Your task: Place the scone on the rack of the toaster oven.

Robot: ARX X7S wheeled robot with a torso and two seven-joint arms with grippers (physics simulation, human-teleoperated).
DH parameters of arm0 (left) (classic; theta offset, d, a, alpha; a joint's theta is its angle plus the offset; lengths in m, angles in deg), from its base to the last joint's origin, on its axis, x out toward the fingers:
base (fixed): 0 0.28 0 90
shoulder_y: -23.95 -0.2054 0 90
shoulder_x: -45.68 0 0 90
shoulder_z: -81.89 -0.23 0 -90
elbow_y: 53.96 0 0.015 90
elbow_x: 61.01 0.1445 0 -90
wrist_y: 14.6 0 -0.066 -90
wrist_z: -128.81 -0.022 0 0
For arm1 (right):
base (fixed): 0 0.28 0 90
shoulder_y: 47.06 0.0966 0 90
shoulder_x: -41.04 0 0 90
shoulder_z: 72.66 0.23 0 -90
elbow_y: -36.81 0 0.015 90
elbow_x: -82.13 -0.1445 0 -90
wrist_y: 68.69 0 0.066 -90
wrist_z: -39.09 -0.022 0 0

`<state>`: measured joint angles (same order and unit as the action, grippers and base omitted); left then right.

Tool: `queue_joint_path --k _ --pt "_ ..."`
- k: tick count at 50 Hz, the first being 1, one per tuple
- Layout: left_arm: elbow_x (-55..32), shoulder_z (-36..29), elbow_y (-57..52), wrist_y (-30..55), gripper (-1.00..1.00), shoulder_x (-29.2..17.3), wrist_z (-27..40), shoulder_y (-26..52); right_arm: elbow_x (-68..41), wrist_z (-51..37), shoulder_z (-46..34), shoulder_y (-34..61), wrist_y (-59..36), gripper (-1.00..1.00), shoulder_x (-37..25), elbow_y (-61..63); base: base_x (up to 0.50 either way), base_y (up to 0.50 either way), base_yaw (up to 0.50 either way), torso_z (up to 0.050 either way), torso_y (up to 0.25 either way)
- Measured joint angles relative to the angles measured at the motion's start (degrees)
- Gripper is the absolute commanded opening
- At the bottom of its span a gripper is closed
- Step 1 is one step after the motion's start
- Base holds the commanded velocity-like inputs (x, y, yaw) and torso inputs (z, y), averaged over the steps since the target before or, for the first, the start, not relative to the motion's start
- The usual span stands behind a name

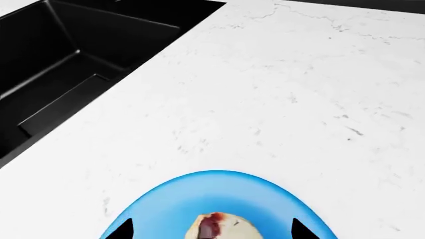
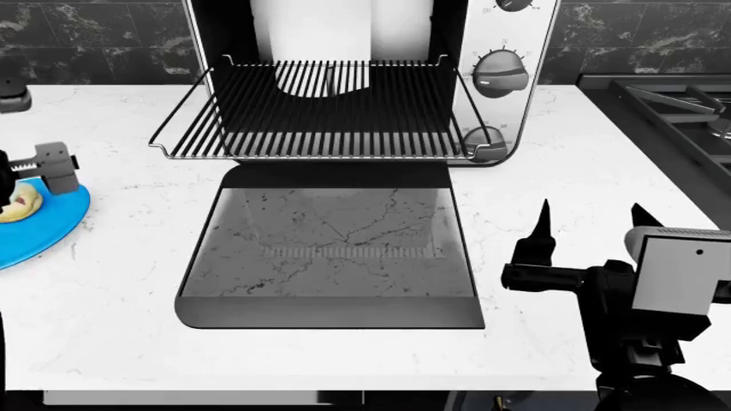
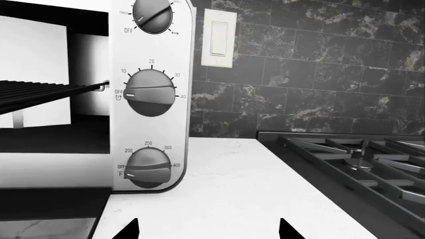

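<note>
Two hands show here, and neither one holds anything. The left hand [image 1: 212, 230] hangs over the blue plate [image 1: 166, 199] with its fingers spread wide, one black tip on each side of the scone [image 1: 222, 228]. The scone lies on the plate, and the tips do not touch it. In the head view the plate [image 2: 51, 224] sits at the far left of the white surface [image 2: 103, 291], with the scone [image 2: 20, 205] on it and the left hand [image 2: 40, 167] right above. A black sink [image 1: 59, 64] is set into the surface past the plate. The toaster oven [image 2: 502, 51] stands at the back in the middle, well apart from the plate. Its glass door [image 2: 331, 257] lies flat on the surface, fully open. The rack [image 2: 325, 111] is pulled out over the door and is bare. The right hand [image 2: 588, 227] is near the front right, fingers spread too, pointing at the oven's knobs [image 3: 151, 92]. Grey stove grates [image 3: 359, 154] sit to the right of the oven.
</note>
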<state>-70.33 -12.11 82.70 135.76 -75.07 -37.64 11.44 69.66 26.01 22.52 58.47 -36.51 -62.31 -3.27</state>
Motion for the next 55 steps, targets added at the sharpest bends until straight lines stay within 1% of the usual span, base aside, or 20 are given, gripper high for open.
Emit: queue_joint_path --k 20,54,55 --pt "-0.88 0.98 -2.47 1.06 1.0 -0.33 -0.19 -2.6 -0.55 -0.45 -0.04 -0.31 0.56 1.0 -0.26 -0.23 0.0 0.0 0.0 0.0 0.0" --pt "-0.7 1.25 3.13 -2.38 1.0 0.33 0.05 -2.14 -1.48 -1.15 -0.28 -0.95 1.57 1.0 -0.69 -0.72 0.0 0.0 0.0 0.0 0.0" --pt "-0.72 1.3 3.21 -2.39 -1.0 0.32 0.07 -2.12 -1.51 -1.17 -0.28 -0.97 1.59 1.0 -0.71 -0.72 0.0 0.0 0.0 0.0 0.0"
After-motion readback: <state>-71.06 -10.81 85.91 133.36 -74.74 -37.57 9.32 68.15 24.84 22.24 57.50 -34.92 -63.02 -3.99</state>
